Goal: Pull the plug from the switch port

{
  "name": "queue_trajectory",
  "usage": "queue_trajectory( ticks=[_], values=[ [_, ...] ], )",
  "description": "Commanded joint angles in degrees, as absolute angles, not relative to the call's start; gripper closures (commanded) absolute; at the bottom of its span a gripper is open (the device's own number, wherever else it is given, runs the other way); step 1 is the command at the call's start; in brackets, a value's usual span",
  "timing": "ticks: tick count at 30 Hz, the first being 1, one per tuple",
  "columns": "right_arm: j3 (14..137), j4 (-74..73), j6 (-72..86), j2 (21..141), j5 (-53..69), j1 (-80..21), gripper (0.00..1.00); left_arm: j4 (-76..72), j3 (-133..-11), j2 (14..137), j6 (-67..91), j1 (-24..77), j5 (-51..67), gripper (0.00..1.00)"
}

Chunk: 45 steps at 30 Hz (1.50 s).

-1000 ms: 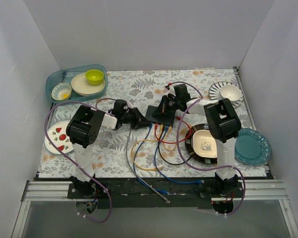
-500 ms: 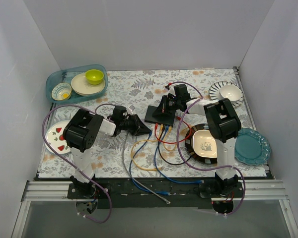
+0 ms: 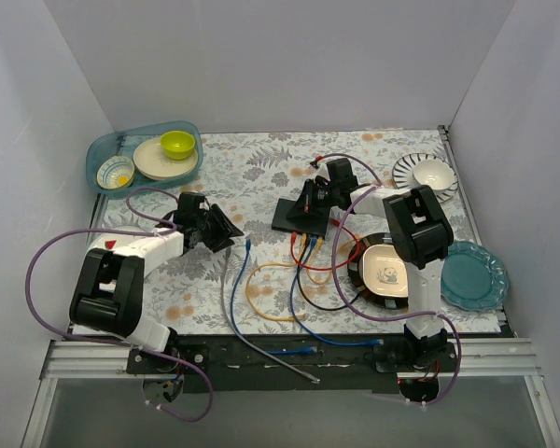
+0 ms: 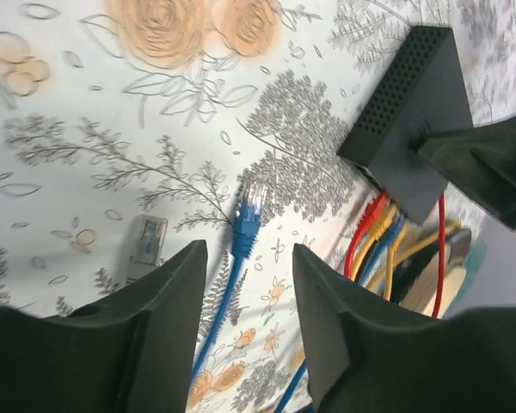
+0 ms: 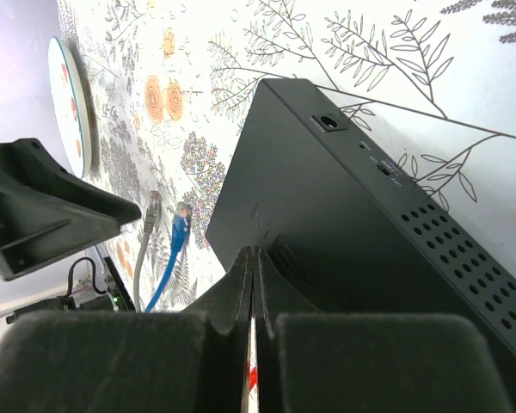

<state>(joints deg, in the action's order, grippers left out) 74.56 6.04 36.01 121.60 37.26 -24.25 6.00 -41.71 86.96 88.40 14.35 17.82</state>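
Note:
The black switch lies mid-table, with red, yellow and blue cables still plugged into its near edge. A blue plug lies loose on the cloth to its left, beside a grey plug. My left gripper is open and empty, and in the left wrist view its jaws straddle the blue plug just above the cloth. My right gripper is shut, with its tips resting on the switch's top. The switch also shows in the left wrist view.
Loose cable loops cover the near middle of the table. The panda plate and a teal plate are at the right, and a striped plate with a bowl is at the far right. A teal tray of dishes is at the far left.
My left gripper drew back to the left from the switch's near edge. The blue plug came away with it and now lies loose on the cloth. The right arm has not moved.

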Motion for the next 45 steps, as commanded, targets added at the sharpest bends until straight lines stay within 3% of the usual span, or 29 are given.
queue_trajectory(
  ticks=[1, 2, 5, 10, 16, 38, 45],
  values=[
    [71.45, -3.95, 30.94, 126.39, 25.84, -24.79, 0.99, 13.27, -42.8, 82.45, 88.59, 14.59, 7.91, 0.51],
    [71.46, -4.04, 30.94, 126.39, 25.84, -24.79, 0.99, 13.01, -44.02, 82.18, 88.85, 14.68, 7.91, 0.46],
    [71.54, -4.04, 30.85, 126.47, 25.58, -24.7, 0.99, 6.7, -45.43, 83.22, 89.03, 14.76, 15.09, 0.45],
    [71.54, -4.13, 30.94, 126.39, 25.49, -24.79, 0.99, -7.11, -49.38, 91.48, 92.11, 20.19, 28.11, 0.55],
    [71.63, -4.22, 30.85, 126.3, 25.23, -24.79, 0.99, -9.75, -54.23, 101.77, 91.58, 26.8, 29.62, 0.59],
    [73.21, -5.36, 30.32, 127.0, 24.61, -24.79, 0.99, -18.1, -56.78, 116.36, 95.89, 27.25, 33.84, 0.66],
    [73.04, -5.54, 30.15, 126.91, 24.61, -24.79, 0.99, -19.86, -55.81, 117.42, 97.12, 28.21, 32.96, 0.79]
  ],
)
